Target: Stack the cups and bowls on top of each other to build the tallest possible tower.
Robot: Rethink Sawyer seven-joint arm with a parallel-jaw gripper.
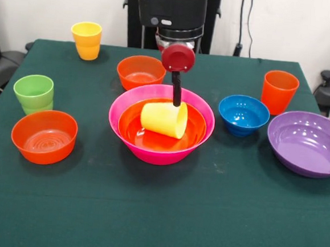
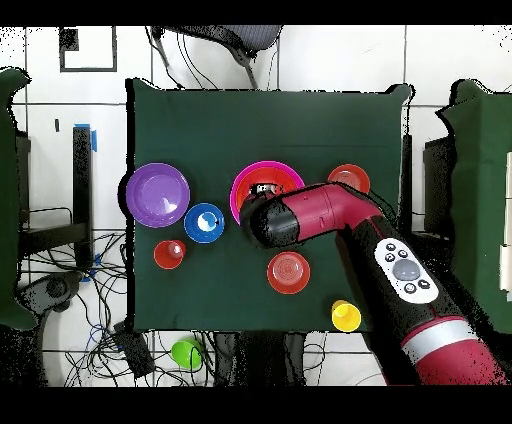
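The tower's base, the largest pink bowl (image 1: 159, 151), stands mid-table with the large orange bowl (image 1: 135, 134) nested in it; its rim also shows in the overhead view (image 2: 250, 178). A yellow cup (image 1: 163, 119) lies tilted inside, mouth to the right. My gripper (image 1: 177, 103) comes straight down and is open at the cup's upper rim. In the overhead view my arm (image 2: 320, 212) hides the gripper and the cup. Loose on the table: another yellow cup (image 1: 86, 40), a green cup (image 1: 34, 94), an orange cup (image 1: 279, 91), two small orange bowls (image 1: 141, 72) (image 1: 44, 136), a blue bowl (image 1: 243, 114), a purple bowl (image 1: 307, 143).
The green cloth table (image 1: 158, 214) has open room along its near edge in the front view. The black pedestal (image 1: 133, 18) stands at the far side. Chairs and cables lie around the table in the overhead view.
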